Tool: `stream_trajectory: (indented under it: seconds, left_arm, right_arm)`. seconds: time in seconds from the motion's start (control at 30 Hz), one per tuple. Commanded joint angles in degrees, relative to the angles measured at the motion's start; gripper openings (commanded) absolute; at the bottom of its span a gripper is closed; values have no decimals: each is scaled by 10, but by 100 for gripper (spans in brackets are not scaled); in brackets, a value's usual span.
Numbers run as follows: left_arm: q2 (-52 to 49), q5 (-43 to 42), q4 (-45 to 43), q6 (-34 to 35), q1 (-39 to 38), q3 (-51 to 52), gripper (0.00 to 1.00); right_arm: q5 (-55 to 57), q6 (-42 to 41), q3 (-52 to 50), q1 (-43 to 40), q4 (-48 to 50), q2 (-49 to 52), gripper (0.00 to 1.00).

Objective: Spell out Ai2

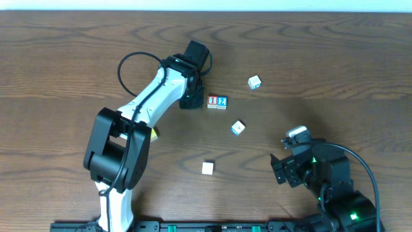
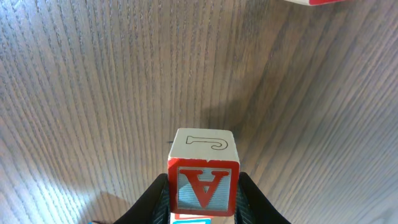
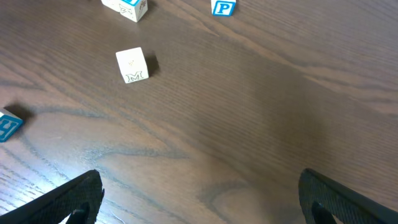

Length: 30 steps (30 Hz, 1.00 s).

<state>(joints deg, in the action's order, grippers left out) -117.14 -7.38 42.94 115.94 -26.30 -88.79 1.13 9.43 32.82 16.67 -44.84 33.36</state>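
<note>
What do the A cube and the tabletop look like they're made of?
A cube: probably painted wood, matte; pale face with an outlined letter on top, red printed frame. Tabletop: wood or wood-look laminate, smooth; continuous brown grain lines.

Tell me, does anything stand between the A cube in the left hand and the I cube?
Nothing visible does. The left hand holds the A cube close to the I cube; the left wrist view shows bare table ahead.
</note>
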Motion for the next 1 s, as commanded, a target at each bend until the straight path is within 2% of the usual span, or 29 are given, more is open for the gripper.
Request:
stream_trajectory:
  seconds: [0.0, 0.4, 0.97]
  left_arm:
    - [-7, 33, 4, 33, -10, -10, 6]
    - [-7, 61, 8, 34, -15, -9, 6]
    - [-25, 58, 13, 22, -26, -9, 6]
  right_arm:
    - [4, -4, 0, -5, 1, -1, 99]
    - [4, -4, 0, -5, 1, -1, 99]
    - [4, -4, 0, -5, 0, -1, 99]
